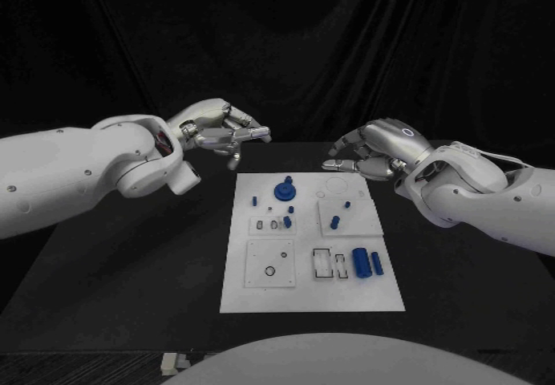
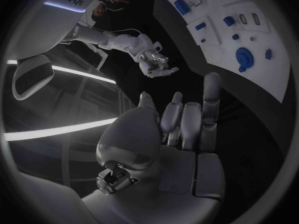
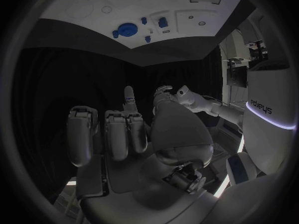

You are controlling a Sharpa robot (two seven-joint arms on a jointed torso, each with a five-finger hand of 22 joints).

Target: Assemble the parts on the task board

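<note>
The white task board [image 1: 347, 297] lies in the middle of the black table. At its far end sits a round blue part [image 1: 285, 191], and small blue parts [image 1: 288, 220] stand just nearer than it. Two blue cylinders [image 1: 368, 262] lie side by side at the board's right. My left hand [image 1: 220, 132] hovers beyond the board's far left corner, fingers loosely bent and apart, holding nothing. My right hand [image 1: 370, 152] hovers beyond the far right corner, likewise empty. The left wrist view shows my left hand [image 2: 181, 134], the board [image 2: 261, 25] and the round part [image 2: 244, 57].
Several outlined recesses [image 1: 273, 263] mark the board's near half, and a raised white square [image 1: 347, 215] carries two small blue parts. Black table surface [image 1: 127, 265] surrounds the board on all sides. The right wrist view shows my right hand [image 3: 124, 139] and the board [image 3: 81, 7].
</note>
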